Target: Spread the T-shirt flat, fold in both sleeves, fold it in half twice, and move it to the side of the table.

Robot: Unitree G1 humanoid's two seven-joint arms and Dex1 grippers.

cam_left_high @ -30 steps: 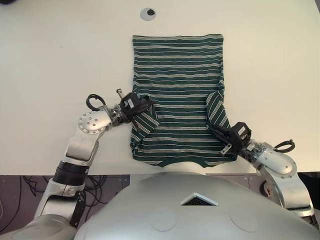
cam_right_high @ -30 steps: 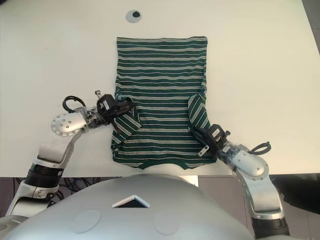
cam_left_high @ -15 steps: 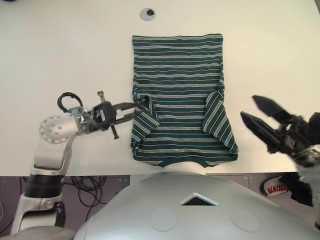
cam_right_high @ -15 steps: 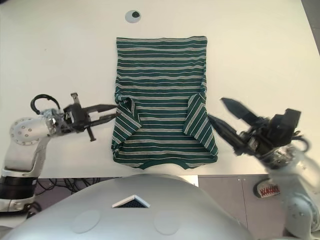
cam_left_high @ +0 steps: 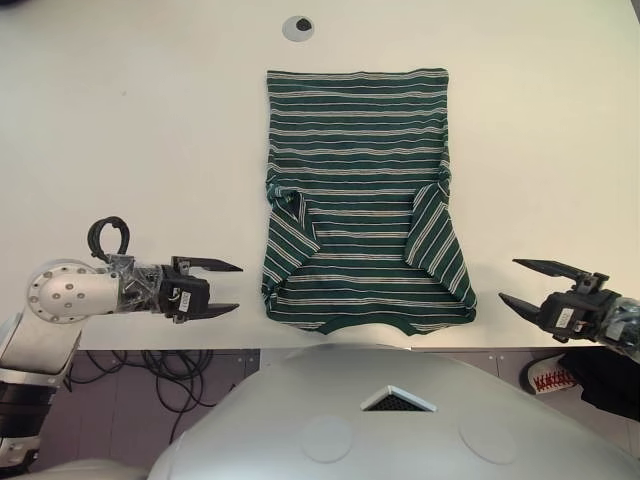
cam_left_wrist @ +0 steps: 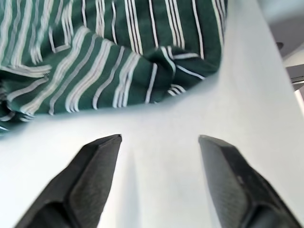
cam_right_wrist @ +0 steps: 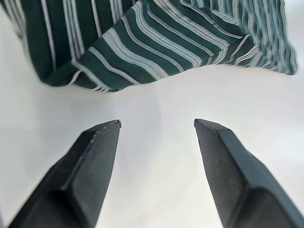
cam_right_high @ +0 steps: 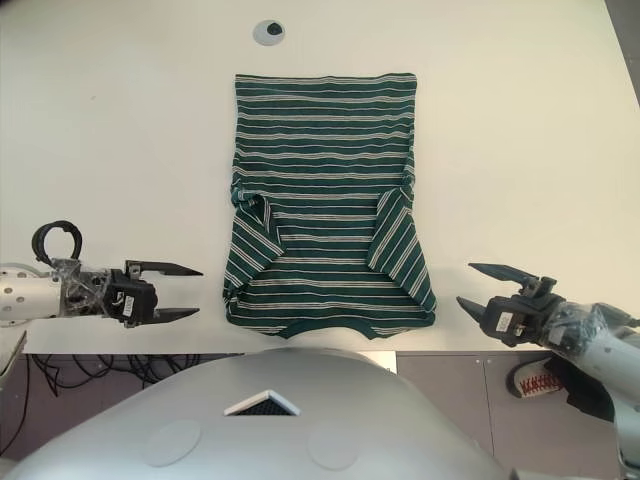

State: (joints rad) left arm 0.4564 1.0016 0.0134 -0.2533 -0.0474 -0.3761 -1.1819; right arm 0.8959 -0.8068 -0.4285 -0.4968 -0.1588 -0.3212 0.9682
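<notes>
Both sleeves now lie folded in over the shirt, and both tools are off the cloth. About two seconds ago the left tool pinched the left sleeve at the shirt's left edge, and the right tool held the right sleeve by the near right corner. Half a second ago each had let go and was backing outward. Now the left tool hangs by the near edge of the desk, well left of the shirt, its fingers spread wide and empty. The right tool sits well apart on the other side, also by the near edge, also gaping and holding nothing. Each wrist view shows bare desk between the fingers and striped cloth beyond, not touching.

The shirt has kept its place through the release. It lies in the middle of the desk as a tall rectangle, neck toward the robot and straight hem on the far side, short of a small grey disc. The sleeves rest slantwise on top, the left one a little bunched at the shoulder.

The sleeve step looks done, so the first fold in half comes next. That probably calls for both tools to take one end together. The loose sleeves could slip out as the cloth lifts.
</notes>
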